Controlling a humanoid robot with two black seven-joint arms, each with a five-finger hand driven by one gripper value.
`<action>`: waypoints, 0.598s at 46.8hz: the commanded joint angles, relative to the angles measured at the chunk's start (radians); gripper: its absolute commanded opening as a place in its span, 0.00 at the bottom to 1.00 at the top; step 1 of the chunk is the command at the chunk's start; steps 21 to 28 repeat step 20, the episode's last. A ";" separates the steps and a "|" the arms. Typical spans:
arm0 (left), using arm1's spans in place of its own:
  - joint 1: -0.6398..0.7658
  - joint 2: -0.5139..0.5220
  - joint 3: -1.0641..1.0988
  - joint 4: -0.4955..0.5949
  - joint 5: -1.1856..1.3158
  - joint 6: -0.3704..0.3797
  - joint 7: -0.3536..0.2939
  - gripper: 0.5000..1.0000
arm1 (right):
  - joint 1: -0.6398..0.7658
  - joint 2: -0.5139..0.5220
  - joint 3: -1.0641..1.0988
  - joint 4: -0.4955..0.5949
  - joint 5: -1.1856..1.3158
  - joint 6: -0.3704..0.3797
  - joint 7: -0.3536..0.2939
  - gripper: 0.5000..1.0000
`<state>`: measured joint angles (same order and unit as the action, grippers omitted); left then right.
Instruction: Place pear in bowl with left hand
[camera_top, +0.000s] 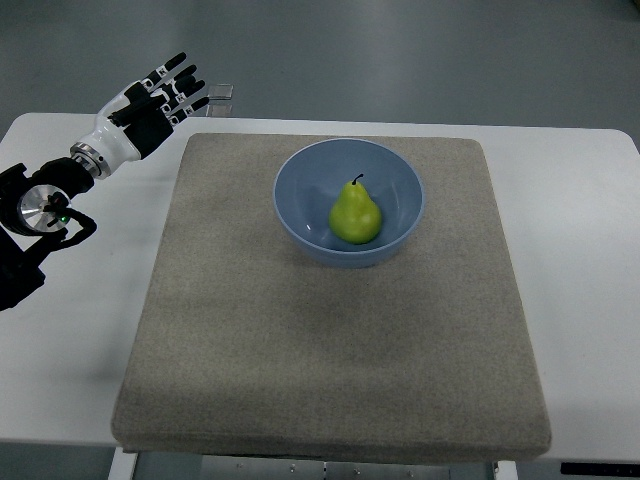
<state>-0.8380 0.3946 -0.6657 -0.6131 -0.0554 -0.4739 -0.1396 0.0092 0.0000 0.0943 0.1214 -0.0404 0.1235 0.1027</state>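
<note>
The pear (356, 213) sits inside the blue bowl (300, 185) (stem up), while the left hand (150, 108) hovers well apart at the table (580, 200) corner, fingers (180, 75) spread, holding nothing.

A large square mat (330, 330) of coarse grey-beige fabric, with rounded corners, lies flat on the white surface (590, 300) and covers most of it, leaving bare white margins along both sides and the far edge. A small clear object (221, 98), too small to identify, sits at the far edge of the surface. Beyond the surface stretches a dull grey floor (400, 50).
</note>
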 joint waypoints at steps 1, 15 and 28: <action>0.000 0.004 0.000 0.004 0.000 0.000 0.001 0.99 | 0.000 0.000 -0.001 0.001 -0.003 -0.001 0.000 0.85; 0.000 0.012 0.001 0.004 0.003 -0.002 0.002 0.99 | -0.001 0.000 -0.001 0.001 -0.004 -0.002 -0.001 0.85; 0.000 0.013 0.001 0.004 0.002 -0.002 0.002 0.99 | -0.008 0.000 -0.001 0.001 -0.004 -0.001 -0.001 0.85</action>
